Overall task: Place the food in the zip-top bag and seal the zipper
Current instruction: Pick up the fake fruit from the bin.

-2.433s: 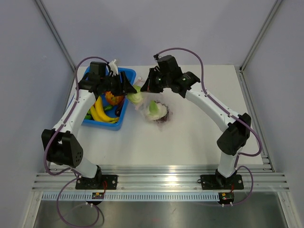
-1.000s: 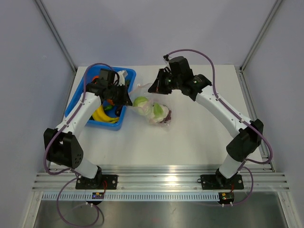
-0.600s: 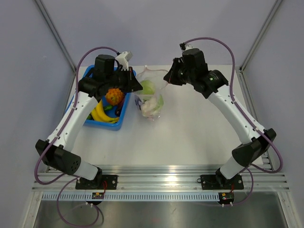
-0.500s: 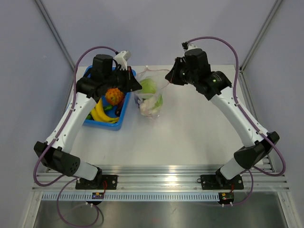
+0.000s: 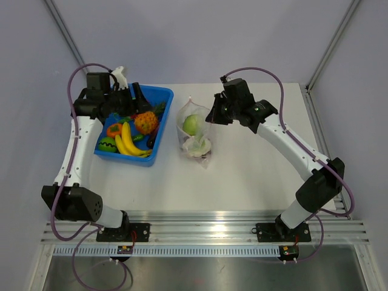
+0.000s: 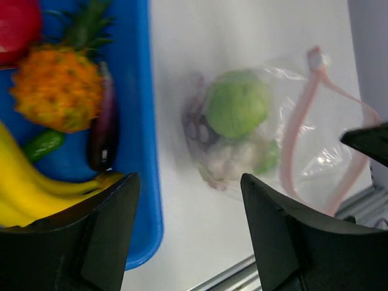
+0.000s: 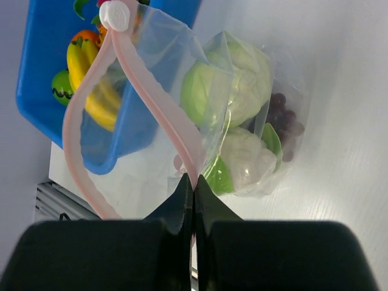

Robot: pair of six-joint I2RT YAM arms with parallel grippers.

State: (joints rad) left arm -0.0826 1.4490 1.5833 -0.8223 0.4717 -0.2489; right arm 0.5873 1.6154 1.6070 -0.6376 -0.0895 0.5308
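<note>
The zip-top bag (image 5: 195,130) lies right of the blue tray, its top edge lifted. It holds a pale green cabbage (image 7: 227,85), a white cauliflower (image 7: 242,154) and purple grapes (image 7: 285,124). My right gripper (image 5: 212,115) is shut on the pink zipper (image 7: 151,103) strip, which loops open to a white slider (image 7: 115,15); the jaws (image 7: 194,182) pinch the strip. My left gripper (image 5: 130,97) is open and empty above the far part of the tray. In the left wrist view its gripper (image 6: 191,242) has the bag (image 6: 242,133) beyond it.
The blue tray (image 5: 162,97) at the left holds yellow bananas (image 5: 124,142), an orange pineapple (image 5: 143,121), a dark eggplant (image 6: 106,130) and other toy food. The cell's walls rise behind and at both sides of the white table.
My left gripper has come away from the bag's left edge and moved left over the tray. My right gripper has come down a little, still holding the zipper strip.
</note>
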